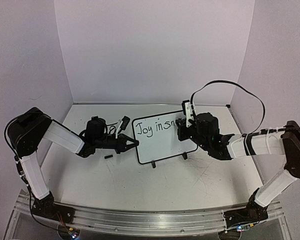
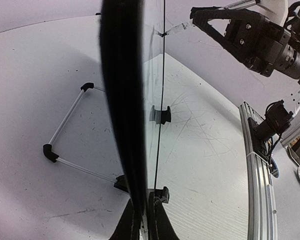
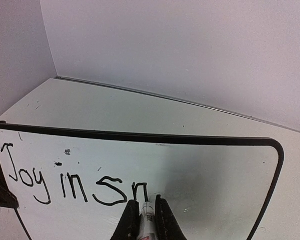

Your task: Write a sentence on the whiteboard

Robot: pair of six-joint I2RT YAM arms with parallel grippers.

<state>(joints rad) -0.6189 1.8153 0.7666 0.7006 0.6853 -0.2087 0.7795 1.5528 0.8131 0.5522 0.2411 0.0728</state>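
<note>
White tabletop (image 1: pixel 155 192), one whiteboard (image 1: pixel 162 146), one marker (image 3: pixel 147 223), left gripper (image 2: pixel 145 212), right gripper (image 3: pixel 145 204)

Blk/wht arms (image 1: pixel 65 137), blk cable (image 1: pixel 225 82)

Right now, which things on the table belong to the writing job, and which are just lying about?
In the job: small black-framed white whiteboard, held at its edge by the left gripper; black handwritten lettering "Joy in sn"; white-barrelled marker in the right gripper.
Lying about: small black piece on the scratched white tabletop, possibly a cap.
</note>
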